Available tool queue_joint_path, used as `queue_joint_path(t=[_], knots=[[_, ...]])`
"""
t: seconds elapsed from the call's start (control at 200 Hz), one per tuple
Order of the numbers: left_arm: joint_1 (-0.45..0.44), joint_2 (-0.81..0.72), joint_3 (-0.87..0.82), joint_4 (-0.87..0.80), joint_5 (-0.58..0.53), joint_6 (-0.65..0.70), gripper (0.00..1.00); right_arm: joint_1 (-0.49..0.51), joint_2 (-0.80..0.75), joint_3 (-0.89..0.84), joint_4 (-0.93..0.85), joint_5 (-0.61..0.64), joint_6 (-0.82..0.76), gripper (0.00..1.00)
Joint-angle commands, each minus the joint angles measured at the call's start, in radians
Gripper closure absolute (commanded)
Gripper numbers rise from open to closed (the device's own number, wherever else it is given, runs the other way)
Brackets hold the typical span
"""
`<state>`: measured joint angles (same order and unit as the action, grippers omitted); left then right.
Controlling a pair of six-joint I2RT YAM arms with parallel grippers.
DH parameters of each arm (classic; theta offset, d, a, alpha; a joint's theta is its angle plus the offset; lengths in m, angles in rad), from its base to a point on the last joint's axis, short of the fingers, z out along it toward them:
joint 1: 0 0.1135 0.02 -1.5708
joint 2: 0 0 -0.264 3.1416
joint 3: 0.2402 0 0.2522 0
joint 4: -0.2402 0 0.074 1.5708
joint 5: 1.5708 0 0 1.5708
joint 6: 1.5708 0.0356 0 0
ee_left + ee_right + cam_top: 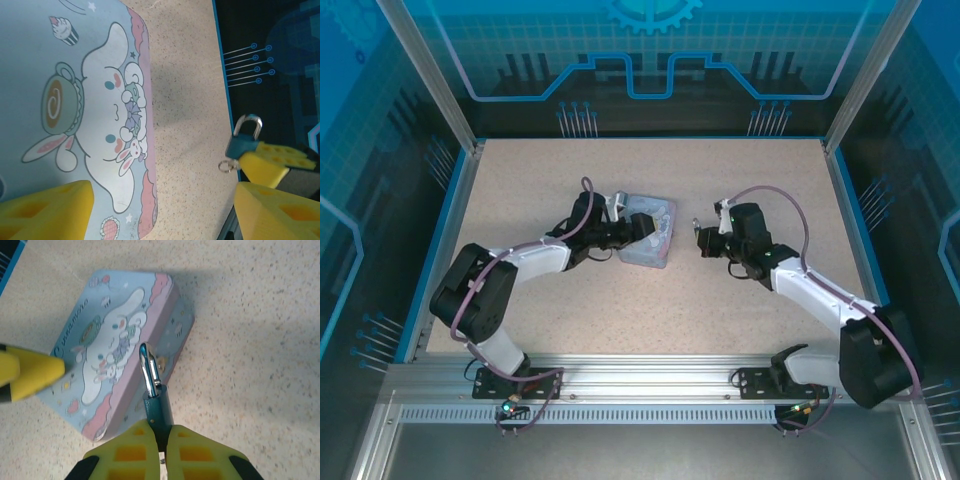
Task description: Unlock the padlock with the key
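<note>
Padlock (157,412): sitting clamped between the right tool's fingertips, its shackle pointing away from that tool toward the tin (107,360).
Left tool (159,195): hovering with its jaws standing wide apart, holding nothing, one finger (45,210) hanging over the tin's lid.
Tin: lying flat on the table (260,340), under the left tool and just ahead of the right tool.
Right tool (160,430): pressing together on the padlock's body.
Small ring (226,166): hanging at the padlock's body, beside the right tool's finger.

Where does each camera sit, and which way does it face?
Top external: above and behind the robot, looking down on table, tin, left arm, right arm.
Left wrist: close over the tin lid, left gripper at the bottom.
Right wrist: along the right gripper, shut on the padlock.
Shared: both wrist views show tin and padlock.
</note>
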<state>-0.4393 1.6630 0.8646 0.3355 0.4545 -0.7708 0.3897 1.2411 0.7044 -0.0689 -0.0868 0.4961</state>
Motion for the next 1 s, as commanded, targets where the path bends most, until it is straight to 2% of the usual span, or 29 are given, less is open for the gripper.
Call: queue_joint_path(t=[0.0, 0.215, 0.365, 0.6, 0.66, 0.845, 0.996], knots=[[0.030, 0.033, 0.007, -0.226, -0.038, 0.061, 0.23, -0.011, -0.049, -0.024, -0.092, -0.035, -0.009, 0.92], [0.063, -0.026, 0.093, -0.298, -0.027, 0.104, 0.21, -0.013, -0.151, -0.037, -0.195, -0.113, 0.023, 0.91], [0.096, -0.127, 0.089, -0.299, -0.024, 0.135, 0.19, -0.018, -0.203, -0.065, -0.260, -0.208, 0.063, 0.91], [0.142, -0.387, -0.016, -0.361, -0.155, 0.205, 0.07, -0.019, -0.286, -0.148, -0.254, -0.304, 0.174, 0.91], [0.151, -0.465, -0.052, -0.385, -0.215, 0.213, 0.01, -0.019, -0.283, -0.161, -0.235, -0.328, 0.197, 0.90], [0.175, -0.665, -0.133, -0.468, -0.319, 0.246, 0.01, -0.016, -0.190, -0.203, -0.110, -0.407, 0.274, 0.90], [0.188, -0.746, -0.166, -0.525, -0.358, 0.253, 0.01, -0.006, -0.105, -0.248, 0.023, -0.398, 0.345, 0.90]])
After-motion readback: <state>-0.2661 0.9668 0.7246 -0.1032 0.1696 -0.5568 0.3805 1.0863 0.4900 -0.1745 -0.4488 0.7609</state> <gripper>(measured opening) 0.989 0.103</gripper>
